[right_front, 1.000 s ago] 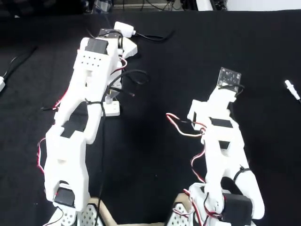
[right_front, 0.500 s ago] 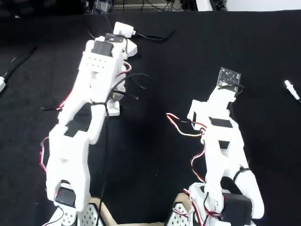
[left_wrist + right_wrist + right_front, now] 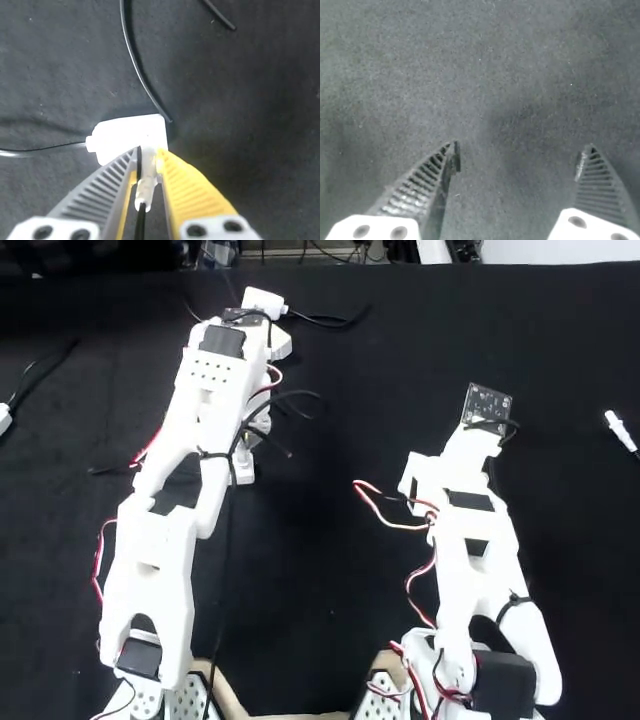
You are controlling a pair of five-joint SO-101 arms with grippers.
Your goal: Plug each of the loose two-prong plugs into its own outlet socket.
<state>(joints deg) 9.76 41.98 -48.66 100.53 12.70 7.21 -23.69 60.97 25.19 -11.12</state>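
Note:
In the left wrist view my left gripper (image 3: 147, 156) is shut on a small white two-prong plug (image 3: 146, 184) with a black cord. The plug's front end meets a white outlet socket (image 3: 128, 136) lying on the black cloth. From above, that socket (image 3: 240, 473) peeks out beside the left arm (image 3: 205, 410). A second white socket (image 3: 263, 302) with a black cord lies at the far edge. A loose white plug (image 3: 620, 428) lies at the far right. My right gripper (image 3: 517, 152) is open over bare cloth, holding nothing.
Black cords (image 3: 295, 405) loop beside the left arm, and one thin cord (image 3: 137, 65) runs to the socket. A white object (image 3: 4, 418) sits at the left edge. Red and white wires (image 3: 385, 508) hang off the right arm (image 3: 470, 510).
The left arm has come down a little over the socket, which it now covers more. The right arm has kept still.

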